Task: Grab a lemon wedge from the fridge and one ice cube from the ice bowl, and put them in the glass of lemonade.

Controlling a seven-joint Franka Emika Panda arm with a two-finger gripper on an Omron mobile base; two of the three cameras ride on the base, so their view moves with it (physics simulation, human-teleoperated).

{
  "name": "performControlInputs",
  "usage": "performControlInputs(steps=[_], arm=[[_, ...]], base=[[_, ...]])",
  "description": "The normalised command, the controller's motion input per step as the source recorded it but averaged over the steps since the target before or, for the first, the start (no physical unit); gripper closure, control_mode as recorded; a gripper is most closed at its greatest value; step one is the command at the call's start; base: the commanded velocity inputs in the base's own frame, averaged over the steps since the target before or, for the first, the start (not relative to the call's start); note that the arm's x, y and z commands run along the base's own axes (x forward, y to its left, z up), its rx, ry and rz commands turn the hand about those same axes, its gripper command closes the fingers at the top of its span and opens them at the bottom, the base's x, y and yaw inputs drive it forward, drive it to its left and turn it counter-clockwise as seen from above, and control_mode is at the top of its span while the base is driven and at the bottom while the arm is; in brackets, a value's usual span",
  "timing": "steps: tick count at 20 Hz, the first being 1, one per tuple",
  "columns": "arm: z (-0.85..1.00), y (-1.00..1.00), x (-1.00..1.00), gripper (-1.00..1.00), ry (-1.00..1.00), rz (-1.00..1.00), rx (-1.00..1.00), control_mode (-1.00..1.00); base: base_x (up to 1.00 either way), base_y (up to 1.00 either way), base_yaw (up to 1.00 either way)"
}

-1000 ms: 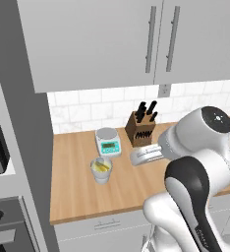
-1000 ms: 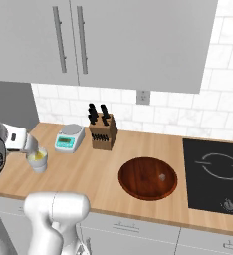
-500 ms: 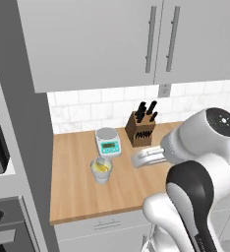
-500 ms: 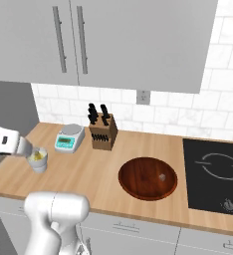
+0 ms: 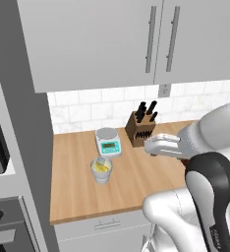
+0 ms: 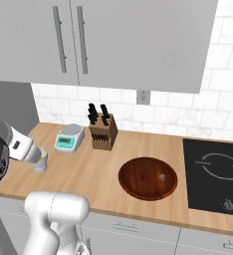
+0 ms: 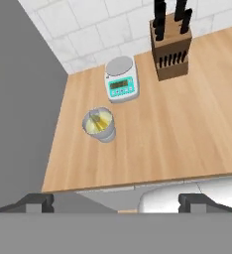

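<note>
The pincer (image 7: 113, 201) has drawn right, away from the glass of lemonade (image 5: 101, 170)

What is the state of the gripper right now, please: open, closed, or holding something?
Gripper: open; the two fingertips stand wide apart with nothing between them, away from the glass of lemonade.

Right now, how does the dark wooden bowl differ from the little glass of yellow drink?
The dark reddish-brown round bowl is wide and shallow; the small pale glass of yellow drink is narrow and taller. The bowl holds one small pale cube; the glass holds yellow liquid. Both stand on the wooden counter.
</note>
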Motion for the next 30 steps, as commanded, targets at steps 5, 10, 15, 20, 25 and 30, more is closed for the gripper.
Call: performControlInputs(steps=[5, 10, 15, 20, 25, 30], arm=[[0.0, -0.17, -0.39, -1.0, -0.02, -0.02, 0.11, -1.0], [0.0, 0.13, -0.39, -1.0, -0.02, 0.02, 0.0, -1.0], [0.02, 0.25, -0.02, -1.0, 0.0, 0.0, -0.05, -1.0], [0.01, 0.07, 0.03, -1.0, 0.0, 0.0, -0.05, -1.0], [0.0, 0.0, 0.13, -1.0, 0.0, 0.0, -0.06, -1.0], [0.0, 0.0, -0.06, -1.0, 0.0, 0.0, -0.03, -1.0]], base=[[0.0, 0.0, 0.0], [0.0, 0.0, 0.0], [0.0, 0.0, 0.0], [0.0, 0.0, 0.0], [0.0, 0.0, 0.0], [0.0, 0.0, 0.0]])
